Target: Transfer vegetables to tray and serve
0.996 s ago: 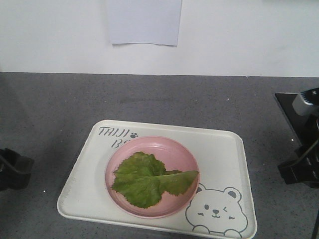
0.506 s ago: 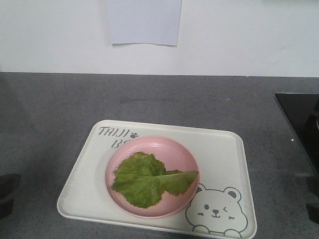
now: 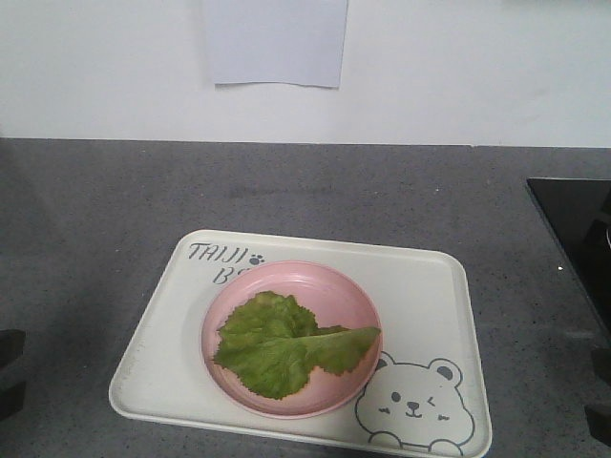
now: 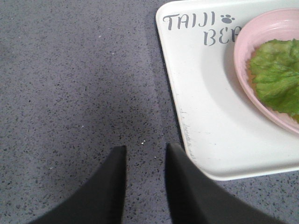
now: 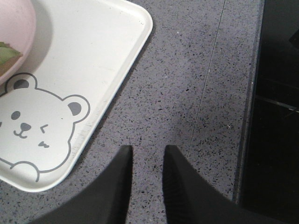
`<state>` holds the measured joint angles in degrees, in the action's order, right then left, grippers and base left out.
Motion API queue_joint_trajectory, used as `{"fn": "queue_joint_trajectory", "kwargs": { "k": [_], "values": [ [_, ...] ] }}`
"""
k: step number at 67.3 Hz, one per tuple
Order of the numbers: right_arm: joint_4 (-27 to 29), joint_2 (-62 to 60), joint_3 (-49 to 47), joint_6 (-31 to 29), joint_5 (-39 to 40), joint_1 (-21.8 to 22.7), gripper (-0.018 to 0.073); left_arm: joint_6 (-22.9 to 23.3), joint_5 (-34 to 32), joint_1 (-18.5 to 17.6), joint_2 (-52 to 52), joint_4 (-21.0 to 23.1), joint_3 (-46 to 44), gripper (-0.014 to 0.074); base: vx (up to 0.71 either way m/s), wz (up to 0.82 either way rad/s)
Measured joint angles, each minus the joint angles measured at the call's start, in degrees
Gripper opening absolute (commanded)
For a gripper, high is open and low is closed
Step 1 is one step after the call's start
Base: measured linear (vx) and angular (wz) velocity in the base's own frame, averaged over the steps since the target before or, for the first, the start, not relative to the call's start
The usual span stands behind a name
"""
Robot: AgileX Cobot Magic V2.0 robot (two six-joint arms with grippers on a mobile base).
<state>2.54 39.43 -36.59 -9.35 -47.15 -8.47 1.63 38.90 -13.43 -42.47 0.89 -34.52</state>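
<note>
The left end effector (image 4: 144,161) hangs over bare worktop (image 3: 115,200) just off the tray's left edge, its two dark fingers (image 4: 112,186) set slightly apart with a narrow gap between them, pinching nothing. The right end effector (image 5: 145,158) hangs over the worktop just off the tray's right edge, its fingers (image 5: 180,186) likewise a little apart and holding nothing. In the front view only dark bits of the arms show at the lower left and lower right edges.

The tray (image 3: 430,296) lies flat near the worktop's front edge, about midway between its left and right sides, with its lettering toward the far left corner and the bear drawing at its near right corner. A round pink plate (image 3: 329,281) sits on the tray's middle. The lettuce (image 3: 277,348) lies in the plate, covering much of its left and middle, one leaf tip reaching the plate's right rim.

A black panel (image 3: 573,229) lies at the worktop's right edge. A sheet of paper (image 3: 277,43) hangs on the wall behind.
</note>
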Motion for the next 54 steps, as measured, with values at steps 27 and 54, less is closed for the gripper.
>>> {"fn": "queue_joint_trajectory", "kwargs": {
  "k": [27, 54],
  "values": [
    [2.4, 0.0, 0.0, 0.0, 0.2, 0.0, -0.001, 0.0, 0.1, 0.0, 0.0, 0.0, 0.0, -0.0007, 0.0, 0.0],
    [2.6, 0.0, 0.0, 0.0, -1.6, 0.0, -0.0008, 0.0, 0.1, 0.0, 0.0, 0.0, 0.0, -0.0007, 0.0, 0.0]
  ]
}}
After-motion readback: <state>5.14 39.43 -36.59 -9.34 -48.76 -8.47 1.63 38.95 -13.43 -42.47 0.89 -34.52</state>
